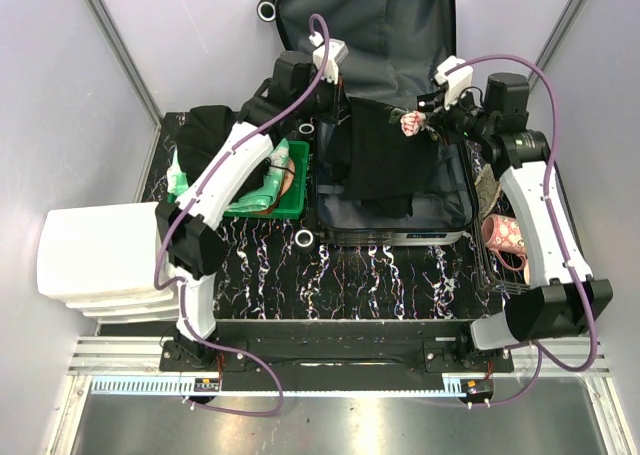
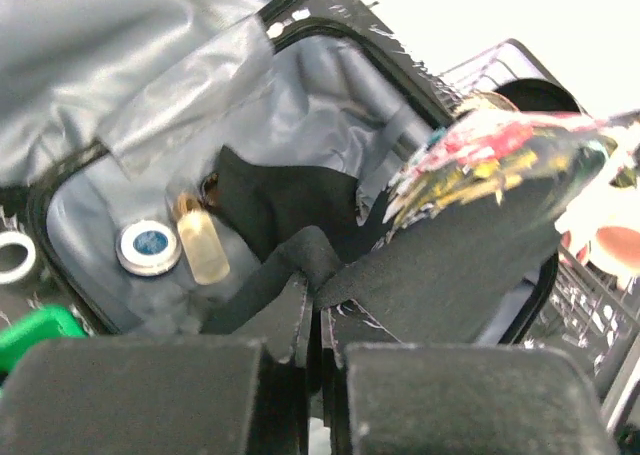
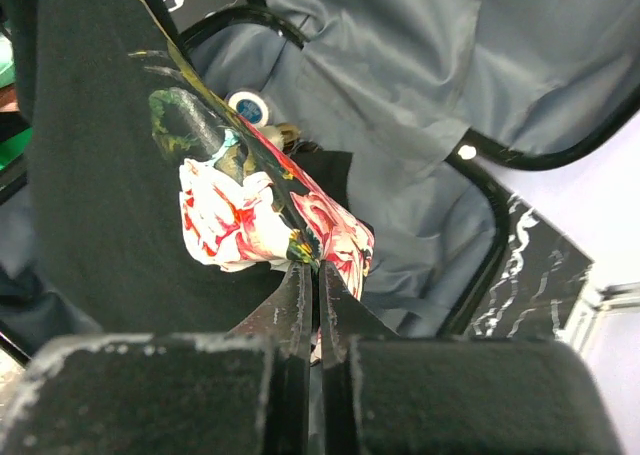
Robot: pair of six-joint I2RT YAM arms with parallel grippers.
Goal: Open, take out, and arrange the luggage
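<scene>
Luggage (image 1: 390, 35) lies open toward the far edge of the surface (image 1: 380, 275), about midway along it. Its base is flat and its grey-lined lid stands up against the back wall.

Both hands are over the base. The left hand (image 2: 312, 320) is clamped on a fold of a black garment (image 1: 375, 160). The right hand (image 3: 312, 290) is pinched together on the same garment at its flowered print (image 3: 240, 215), so the cloth hangs between them.

The garment looks light and limp. It will likely sag and drag unless it is held at two well-separated edges, as it is here.

The shell looks stiff and bulky, and its small wheels may let it roll, so the rim of the base is probably the safest place to grip it.

A small bottle (image 2: 203, 250) and a round tin (image 2: 148, 247) lie on the lining. Both look hard, smooth and possibly slippery.

A green bin (image 1: 290, 200) sits just left of the base.
</scene>
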